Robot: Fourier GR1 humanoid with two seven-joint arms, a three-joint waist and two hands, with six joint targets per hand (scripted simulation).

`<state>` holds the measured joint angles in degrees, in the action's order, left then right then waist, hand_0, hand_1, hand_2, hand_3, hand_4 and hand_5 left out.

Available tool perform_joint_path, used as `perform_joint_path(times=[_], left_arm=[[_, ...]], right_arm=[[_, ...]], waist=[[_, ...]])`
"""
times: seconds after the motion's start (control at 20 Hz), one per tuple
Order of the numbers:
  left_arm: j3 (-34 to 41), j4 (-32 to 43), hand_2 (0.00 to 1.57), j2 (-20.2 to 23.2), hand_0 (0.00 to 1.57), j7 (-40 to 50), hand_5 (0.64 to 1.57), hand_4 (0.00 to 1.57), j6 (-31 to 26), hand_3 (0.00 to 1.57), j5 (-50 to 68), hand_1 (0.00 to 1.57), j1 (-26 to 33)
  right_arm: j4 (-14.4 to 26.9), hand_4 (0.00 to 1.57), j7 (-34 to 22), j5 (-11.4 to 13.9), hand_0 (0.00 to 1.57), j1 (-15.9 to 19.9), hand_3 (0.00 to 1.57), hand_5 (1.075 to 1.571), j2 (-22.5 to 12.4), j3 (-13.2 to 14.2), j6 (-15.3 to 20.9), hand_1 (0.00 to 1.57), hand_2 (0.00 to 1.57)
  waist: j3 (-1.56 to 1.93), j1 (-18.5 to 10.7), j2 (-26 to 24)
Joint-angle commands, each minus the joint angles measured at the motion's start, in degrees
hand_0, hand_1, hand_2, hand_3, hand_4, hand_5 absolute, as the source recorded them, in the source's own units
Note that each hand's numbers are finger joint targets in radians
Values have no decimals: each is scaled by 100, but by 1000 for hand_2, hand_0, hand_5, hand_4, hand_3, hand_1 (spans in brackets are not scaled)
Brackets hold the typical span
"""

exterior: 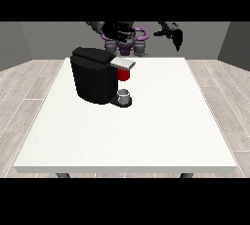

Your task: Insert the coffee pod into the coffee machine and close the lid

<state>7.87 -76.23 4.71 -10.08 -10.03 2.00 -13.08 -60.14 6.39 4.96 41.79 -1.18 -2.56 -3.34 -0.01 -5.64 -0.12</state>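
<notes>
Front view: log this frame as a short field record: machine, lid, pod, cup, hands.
machine: black coffee machine, on white table, view's left of centre
lid: grey lid, appears down
pod: red part under lid; loose pod not seen
cup: small grey cup on machine's base
hands: both raised behind table, hand at view's left, hand at view's right, neither touching machine

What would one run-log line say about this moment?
coffee machine: on table | lid: down | cup: under spout | both hands: raised behind machine, holding nothing

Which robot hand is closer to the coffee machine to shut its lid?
Probably the robot's right hand, at the view's left: it hangs just behind the coffee machine and its lid. The other hand is farther off, toward the view's right.
</notes>
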Motion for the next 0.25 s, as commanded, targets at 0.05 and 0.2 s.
perform_joint_path(times=[0.05, 0.2], left_arm=[[25, 242, 0, -120, 0, -174, 1571, 192, 225, 0, -116, 0, 293], [301, 493, 0, 116, 0, -450, 1571, 192, 108, 0, 5, 0, 490]], right_arm=[[-546, 286, 446, -830, 0, -1177, 0, 1571, 113, -482, -59, 0, 0], [-820, 157, 296, -921, 0, -1736, 0, 1571, 116, -630, 5, 0, 0]], waist=[[3, 392, -429], [0, 739, -527]])
